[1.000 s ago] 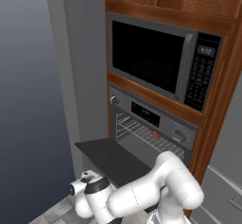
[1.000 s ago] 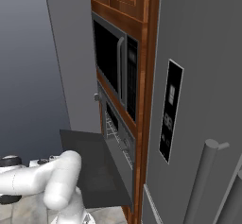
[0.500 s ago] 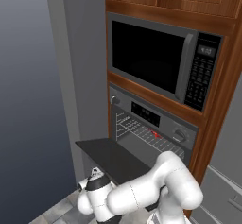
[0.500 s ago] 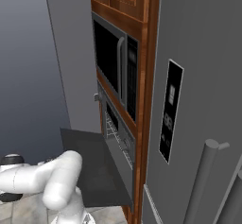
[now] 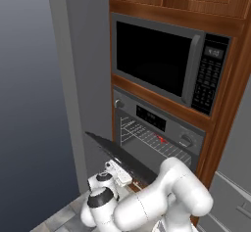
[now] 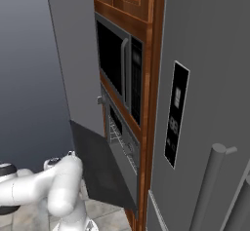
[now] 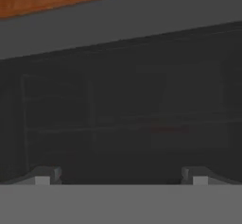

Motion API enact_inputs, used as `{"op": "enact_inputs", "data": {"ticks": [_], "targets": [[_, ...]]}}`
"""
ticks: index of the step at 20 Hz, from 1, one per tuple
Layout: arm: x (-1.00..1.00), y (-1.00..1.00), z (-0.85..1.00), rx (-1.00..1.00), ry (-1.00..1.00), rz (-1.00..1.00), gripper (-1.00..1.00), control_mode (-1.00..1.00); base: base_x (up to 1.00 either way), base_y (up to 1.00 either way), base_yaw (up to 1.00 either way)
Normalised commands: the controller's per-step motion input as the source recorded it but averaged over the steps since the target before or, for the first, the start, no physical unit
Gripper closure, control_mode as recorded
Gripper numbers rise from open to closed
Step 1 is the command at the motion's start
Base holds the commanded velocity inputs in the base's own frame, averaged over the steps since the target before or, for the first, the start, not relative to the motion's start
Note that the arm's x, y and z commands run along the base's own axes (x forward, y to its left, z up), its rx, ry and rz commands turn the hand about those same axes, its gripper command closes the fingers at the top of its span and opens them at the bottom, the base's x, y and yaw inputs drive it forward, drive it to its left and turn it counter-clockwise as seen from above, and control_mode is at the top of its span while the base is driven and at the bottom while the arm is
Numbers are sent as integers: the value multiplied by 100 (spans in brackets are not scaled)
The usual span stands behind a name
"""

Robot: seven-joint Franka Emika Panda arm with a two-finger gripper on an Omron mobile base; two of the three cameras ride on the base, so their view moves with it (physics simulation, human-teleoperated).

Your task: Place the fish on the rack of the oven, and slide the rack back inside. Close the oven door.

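Oven [image 5: 162,123], dark grey, built in. Oven door [image 5: 120,155] partly raised, tilted, not shut. Rack [image 5: 147,137] of silver wires inside cavity. Small red fish [image 5: 160,138] lies on rack toward its right side.

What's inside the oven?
Inside the oven sits the rack with the red fish lying on it. The half-raised oven door covers the lower part, so what's beneath the rack can't be seen.
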Motion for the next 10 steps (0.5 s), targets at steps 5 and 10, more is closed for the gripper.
{"op": "enact_inputs", "data": {"ticks": [5,10], "targets": [[13,-100,72,-11,-12,-19,-100,-100,0,0,0],[33,-100,58,-4,-11,-13,-100,-100,0,0,0]]}}
